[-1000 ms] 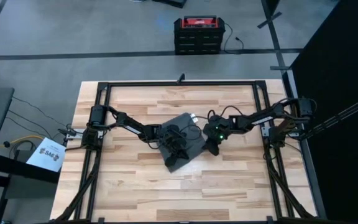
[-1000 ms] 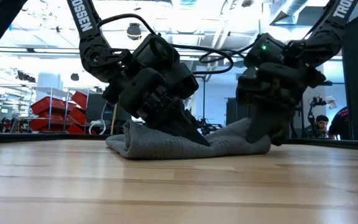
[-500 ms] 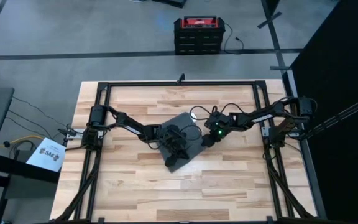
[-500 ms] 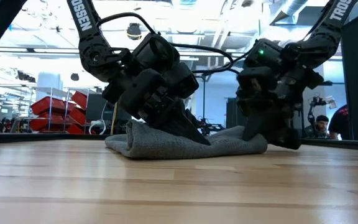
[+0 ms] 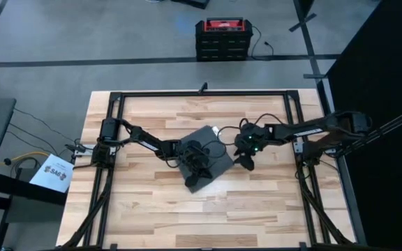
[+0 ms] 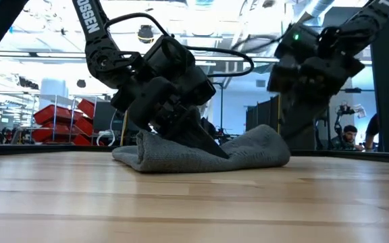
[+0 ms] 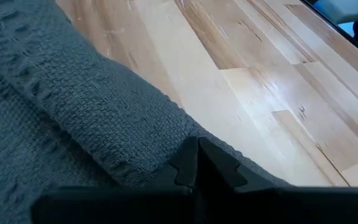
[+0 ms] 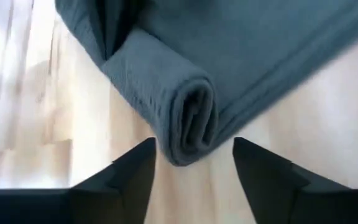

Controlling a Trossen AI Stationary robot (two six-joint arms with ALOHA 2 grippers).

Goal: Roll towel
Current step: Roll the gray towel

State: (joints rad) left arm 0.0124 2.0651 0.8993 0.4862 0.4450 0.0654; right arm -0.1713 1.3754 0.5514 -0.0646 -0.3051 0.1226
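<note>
Towel: the dark grey towel (image 5: 205, 157) lies near the middle of the wooden table (image 5: 145, 209), partly rolled, with a rolled end facing the right wrist camera (image 8: 188, 118).
Tag: a small white tag (image 5: 216, 130) shows at the towel's far edge.
Left gripper: the left gripper (image 5: 199, 162) presses down on the towel, fingers closed together on the cloth (image 7: 194, 163).
Right gripper: the right gripper (image 5: 246, 159) hangs just beside the towel's right end, raised clear of it, fingers (image 8: 260, 171) spread and holding nothing.

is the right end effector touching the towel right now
Apart. The low view shows the right end effector lifted, background visible between it and the towel; its wrist view shows open fingers clear of the roll.
</note>
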